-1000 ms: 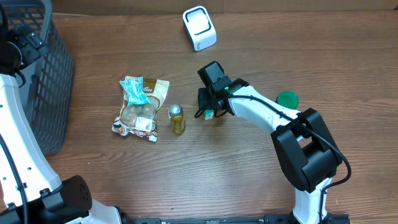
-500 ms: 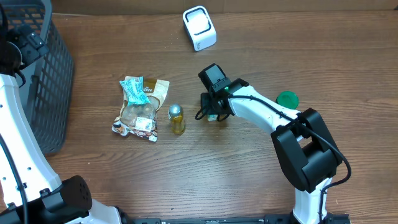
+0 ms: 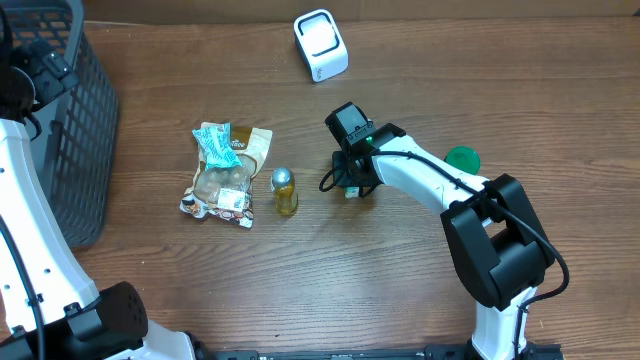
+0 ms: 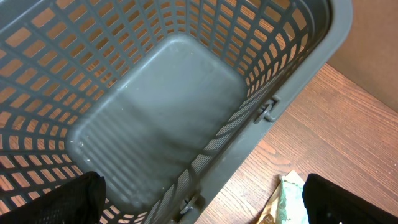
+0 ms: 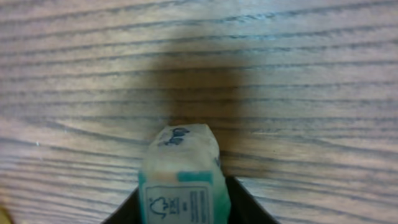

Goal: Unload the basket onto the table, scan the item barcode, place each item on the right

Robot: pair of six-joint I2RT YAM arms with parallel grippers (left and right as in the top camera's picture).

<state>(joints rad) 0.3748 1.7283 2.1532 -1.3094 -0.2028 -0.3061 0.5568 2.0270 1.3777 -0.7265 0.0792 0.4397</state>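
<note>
Carton (image 5: 183,180), green and white with a recycling mark on the near face, sits between the two fingers of the right gripper (image 5: 185,208). Both black fingers (image 5: 247,206) touch its sides, but the gripper is opening. The far end of the carton is over bare wood grain; I cannot tell whether it touches the table (image 3: 300,280) or is just above it. Overhead, the right gripper (image 3: 350,182) is near table centre, pointing down, just right of the small bottle (image 3: 285,192), which has yellow contents and a silver cap. White scanner (image 3: 321,45) stands at the far edge, well apart from the carton. Snack bag (image 3: 222,185) lies left of the bottle, with a teal packet (image 3: 218,145) on top of it. Green round lid (image 3: 462,158) lies right of the right arm. Left gripper (image 4: 199,202) is wide open with nothing in it, black fingers (image 4: 62,199) at both lower corners of its wrist view, above the grey basket (image 4: 292,74). Basket (image 3: 75,120) is at the table's left side.
</note>
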